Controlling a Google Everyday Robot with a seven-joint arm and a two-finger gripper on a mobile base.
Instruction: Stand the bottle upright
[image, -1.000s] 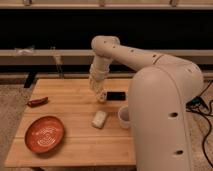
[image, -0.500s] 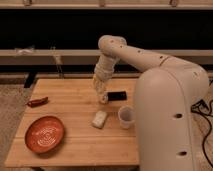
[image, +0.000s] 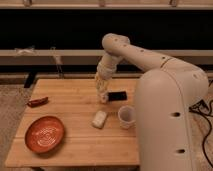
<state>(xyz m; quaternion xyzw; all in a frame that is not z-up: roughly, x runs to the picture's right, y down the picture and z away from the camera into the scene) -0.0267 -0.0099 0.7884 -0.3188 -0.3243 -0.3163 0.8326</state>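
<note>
My gripper (image: 102, 88) hangs from the arm over the back middle of the wooden table (image: 70, 150), pointing down. It is shut on the bottle (image: 104, 97), a slim whitish thing that stands nearly upright between the fingers. The bottle's lower end is at or just above the tabletop, right beside a flat black object (image: 118, 96). The fingers hide the bottle's upper part.
A stubby whitish lump (image: 99, 119) lies in front of the gripper, with a translucent white cup (image: 126, 116) to its right. A red bowl (image: 45, 134) sits front left, and a reddish-brown item (image: 37, 102) lies at the left edge. The robot's body (image: 170, 120) fills the right.
The arm has swung a little to the right, and the gripper with the bottle now sits closer to the black object. The black object has shifted slightly to the right; the other things have not moved.
</note>
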